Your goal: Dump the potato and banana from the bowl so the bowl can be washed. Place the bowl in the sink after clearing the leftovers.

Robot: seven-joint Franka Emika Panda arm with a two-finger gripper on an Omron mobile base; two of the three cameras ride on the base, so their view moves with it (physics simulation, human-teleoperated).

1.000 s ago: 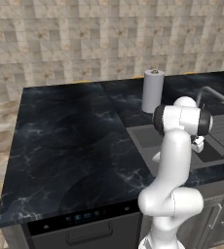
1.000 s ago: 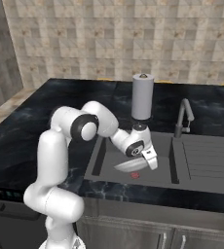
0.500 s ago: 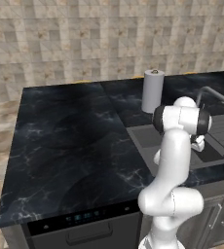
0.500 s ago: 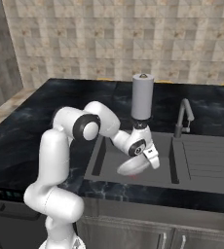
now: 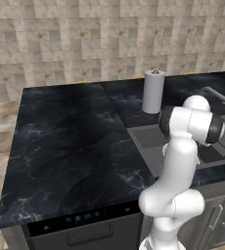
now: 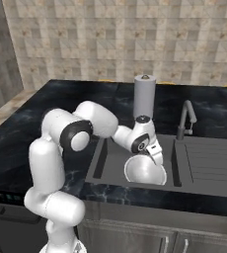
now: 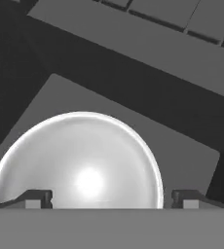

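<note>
Shallow round white bowl (image 6: 145,171) upright on floor of grey rectangular recessed sink (image 6: 110,160), toward basin's right side. Ribbed drainboard (image 6: 209,160) right of basin. Curved grey metal faucet (image 6: 186,118) behind, at join of basin and drainboard. Tall grey cylindrical canister (image 6: 144,96) on black marbled worktop (image 5: 70,141) behind middle of basin's rear edge. End effector (image 6: 156,155) just above bowl's rear rim, finger tips (image 7: 36,198) straddling bowl (image 7: 80,160), apart from it. Tiled wall (image 5: 85,39) behind worktop.

Black marble counter (image 5: 70,132) carries a grey cylinder (image 6: 144,96); its sink (image 6: 110,160) holds the bowl (image 6: 145,171).
</note>
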